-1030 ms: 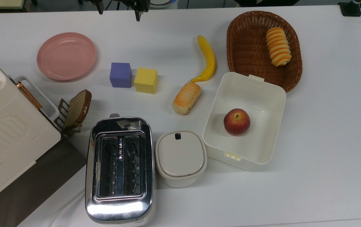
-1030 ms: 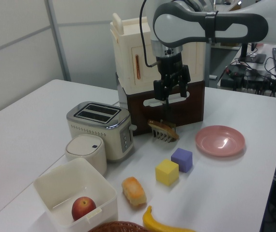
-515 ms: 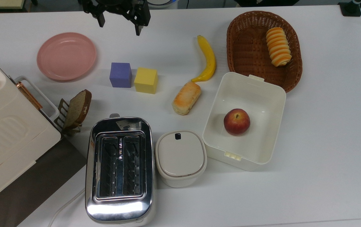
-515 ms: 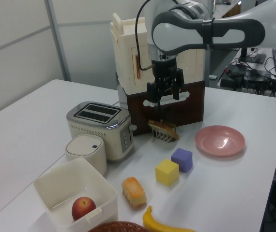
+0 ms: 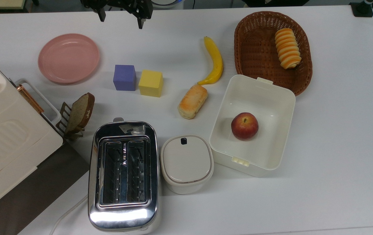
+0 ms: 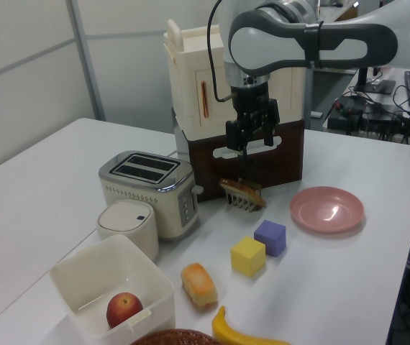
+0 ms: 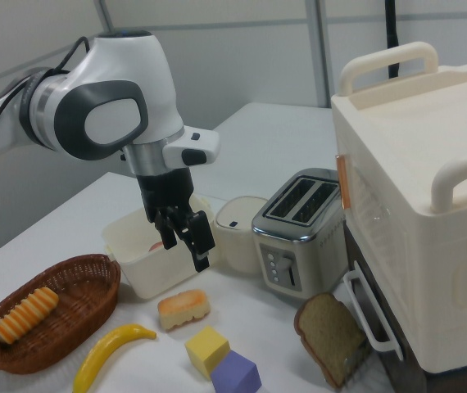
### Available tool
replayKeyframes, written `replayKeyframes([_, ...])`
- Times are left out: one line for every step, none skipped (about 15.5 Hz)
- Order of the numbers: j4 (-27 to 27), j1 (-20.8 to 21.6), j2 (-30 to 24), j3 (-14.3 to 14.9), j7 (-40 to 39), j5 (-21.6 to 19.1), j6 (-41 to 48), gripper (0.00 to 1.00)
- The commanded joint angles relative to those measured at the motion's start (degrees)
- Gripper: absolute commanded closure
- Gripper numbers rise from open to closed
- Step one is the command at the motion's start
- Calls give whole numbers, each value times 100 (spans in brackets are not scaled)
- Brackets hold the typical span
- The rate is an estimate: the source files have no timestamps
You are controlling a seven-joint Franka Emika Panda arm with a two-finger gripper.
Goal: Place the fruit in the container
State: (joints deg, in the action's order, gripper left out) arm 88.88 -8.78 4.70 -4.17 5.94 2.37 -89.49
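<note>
Nearest in the top view stands the toaster [image 5: 123, 176], with the lidded pot [image 5: 186, 163] just beside it on the top view's right. Next along is the container [image 5: 282, 153], its corner close to the pot, and the fruit [image 5: 245, 126] sits on the container's floor, stem dimple up, apart from the walls. In the left view the fruit [image 6: 124, 310] lies low inside the container [image 6: 83, 277].

Behind those, on the white counter [image 5: 336, 130], a bread roll [image 5: 192, 101] lies near the banana [image 5: 215, 61]. The yellow cube [image 5: 150, 83] and purple cube [image 5: 124, 77] sit just beside each other. A toast slice [image 5: 80, 112] leans in a small rack by the big cream appliance [image 5: 7, 137].

Further back, the basket [image 5: 255, 49] touches the container's far corner and holds a striped pastry [image 5: 287, 48]. The pink plate [image 5: 68, 58] lies off to the top view's left.

At the far edge the gripper [image 5: 120, 18] hangs above the counter, fingers [image 5: 140, 21] spread apart and holding nothing. In the left view the gripper [image 6: 251, 138] is up in the air above the toast.
</note>
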Motion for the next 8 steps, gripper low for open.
replayKeyframes([51, 34, -136, 56, 48, -149, 151, 0])
replayKeyframes([51, 34, -136, 56, 57, -149, 151, 0])
replayKeyframes([77, 26, -162, 39, 57, -149, 117, 0])
replayKeyframes([121, 43, -206, 21, 57, -149, 90, 0])
replayKeyframes([191, 78, -284, 30, 48, -141, 107, 0])
replayKeyframes([252, 122, -355, 39, 48, -132, 90, 0])
replayKeyframes([305, 192, -408, 47, 39, -132, 81, 0])
replayKeyframes([375, 245, -478, 48, 39, -132, 81, 0])
